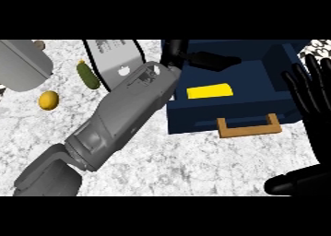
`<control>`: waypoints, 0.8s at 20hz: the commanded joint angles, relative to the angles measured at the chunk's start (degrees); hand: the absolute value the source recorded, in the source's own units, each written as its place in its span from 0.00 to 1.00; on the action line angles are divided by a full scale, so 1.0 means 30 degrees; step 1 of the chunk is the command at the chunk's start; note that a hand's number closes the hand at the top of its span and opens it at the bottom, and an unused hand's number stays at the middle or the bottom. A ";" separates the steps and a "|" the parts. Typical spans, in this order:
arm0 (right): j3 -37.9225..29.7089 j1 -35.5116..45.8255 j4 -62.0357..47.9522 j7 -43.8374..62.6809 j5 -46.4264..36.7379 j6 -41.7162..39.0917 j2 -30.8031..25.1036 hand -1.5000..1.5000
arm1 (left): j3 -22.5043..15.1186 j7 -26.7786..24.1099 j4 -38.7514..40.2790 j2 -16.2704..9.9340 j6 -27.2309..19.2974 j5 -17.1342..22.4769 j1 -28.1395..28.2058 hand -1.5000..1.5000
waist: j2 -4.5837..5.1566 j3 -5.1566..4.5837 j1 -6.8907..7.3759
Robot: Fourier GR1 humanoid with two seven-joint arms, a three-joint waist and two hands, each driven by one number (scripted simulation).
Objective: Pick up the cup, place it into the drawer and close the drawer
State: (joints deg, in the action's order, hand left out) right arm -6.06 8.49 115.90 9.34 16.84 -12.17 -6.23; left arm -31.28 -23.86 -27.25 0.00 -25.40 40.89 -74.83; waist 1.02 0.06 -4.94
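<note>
Pot: grey, far left on the desk.
Lemon: left, with a cucumber beyond it.
Left hand: reaches over the open drawer; the finger in view is stretched out straight, holding nothing.
Cup: yellow block inside the drawer may be it; likely light, stiff; long axis left-right.
Handle: near side.
Right hand: resting open, far right.

forearm: grey, boxy segments | robot hand: glossy black, slim fingers
</note>
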 commanded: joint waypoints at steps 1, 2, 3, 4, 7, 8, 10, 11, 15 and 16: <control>-0.0018 -0.0581 0.0223 -0.0113 0.0340 -0.0102 0.0194 0.00 | 0.0951 -0.1457 -0.0553 0.0001 0.0819 0.0996 -0.0056 0.00 | -0.0131 -0.0010 0.0624; -0.0919 -0.0209 -0.0733 0.0023 0.1263 -0.0793 -0.0621 0.00 | 0.0411 -0.1692 -0.1698 0.0001 0.0464 0.1386 0.0970 0.00 | -0.0175 -0.0005 0.0753; -0.0932 -0.1542 0.0652 -0.0238 0.1558 -0.1223 -0.0623 0.00 | 0.1238 -0.1064 -0.1234 0.0001 0.0860 0.1300 -0.0138 0.00 | -0.0257 -0.0006 0.0863; -0.0626 -0.1006 0.0488 0.0054 0.1151 -0.0776 -0.0443 0.00 | 0.1585 -0.0720 -0.0890 0.0001 0.1307 0.1451 -0.0079 0.00 | -0.0246 -0.0012 0.1035; -0.0259 -0.1660 0.1059 -0.0190 0.1118 -0.1583 -0.0659 1.00 | 0.1827 -0.0225 -0.2281 -0.0214 0.0528 0.0973 0.0970 0.00 | -0.0408 -0.0019 0.1560; -0.0418 -0.2326 0.1785 0.0190 0.1049 -0.1983 -0.1268 1.00 | 0.2070 0.0151 -0.2967 -0.1319 0.1181 0.1301 0.1495 0.00 | -0.0478 -0.0026 0.1656; -0.0196 -0.1632 0.0008 -0.1176 -0.0578 -0.2835 -0.1733 1.00 | 0.1995 -0.0190 -0.4190 -0.1454 0.1016 0.1208 0.2582 0.00 | -0.0453 -0.0023 0.2039; -0.0997 -0.1318 0.0961 -0.0155 0.0021 -0.3031 -0.2919 1.00 | 0.2642 0.0051 -0.4220 -0.2247 0.0946 0.1464 0.2057 0.00 | -0.0472 -0.0030 0.1907; 0.0374 -0.2164 0.1054 -0.0826 -0.2501 -0.3350 -0.2720 1.00 | 0.2695 0.0272 -0.6883 -0.3445 0.0679 0.1541 0.5260 0.00 | -0.0508 -0.0030 0.2213; 0.0340 -0.2167 0.1660 -0.0021 -0.2025 -0.3320 -0.2919 1.00 | 0.2649 0.0750 -0.8207 -0.3789 0.0287 0.1515 0.5921 0.00 | -0.0557 -0.0032 0.2195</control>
State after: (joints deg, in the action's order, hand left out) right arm -6.20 2.71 119.97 8.62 13.44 -20.90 -13.61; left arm -24.18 -23.29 -44.52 -7.53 -23.90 45.07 -63.13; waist -0.51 -0.03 1.06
